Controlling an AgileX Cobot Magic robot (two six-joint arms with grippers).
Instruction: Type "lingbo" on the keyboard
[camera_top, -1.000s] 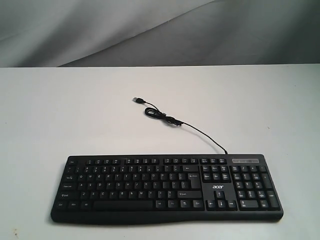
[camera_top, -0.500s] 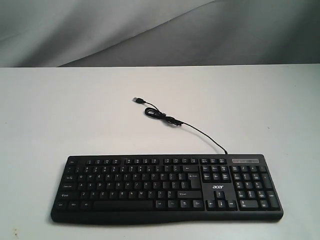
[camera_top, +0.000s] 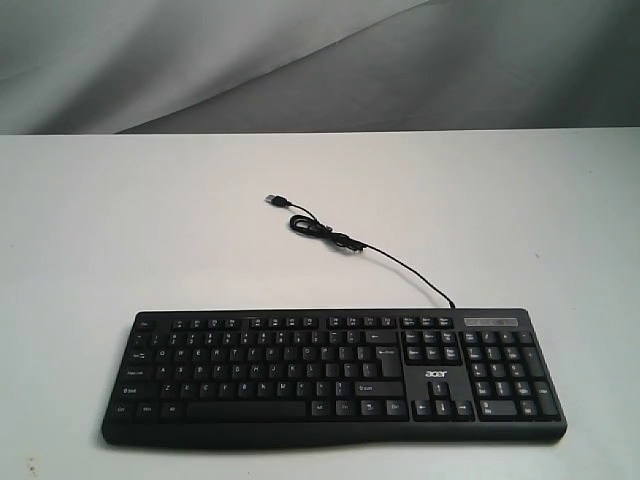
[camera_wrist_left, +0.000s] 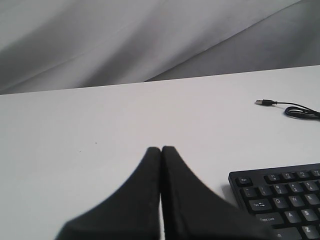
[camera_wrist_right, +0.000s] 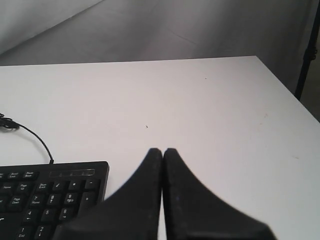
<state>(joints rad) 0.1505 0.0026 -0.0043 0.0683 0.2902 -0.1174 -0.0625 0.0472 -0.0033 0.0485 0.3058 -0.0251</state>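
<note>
The black keyboard (camera_top: 335, 375) with white legends and an acer logo lies flat near the table's front edge in the exterior view. Its thin black cable (camera_top: 390, 262) runs back to a small coil and a loose USB plug (camera_top: 275, 201). Neither arm shows in the exterior view. In the left wrist view my left gripper (camera_wrist_left: 161, 149) is shut and empty, above bare table beside the keyboard's Esc corner (camera_wrist_left: 280, 197). In the right wrist view my right gripper (camera_wrist_right: 163, 150) is shut and empty, above bare table beside the keyboard's number pad end (camera_wrist_right: 52, 192).
The white table (camera_top: 150, 230) carries only the keyboard and its cable. A grey draped cloth (camera_top: 300, 60) hangs behind it. The table's right edge (camera_wrist_right: 287, 87) and a dark stand leg (camera_wrist_right: 306, 52) show in the right wrist view.
</note>
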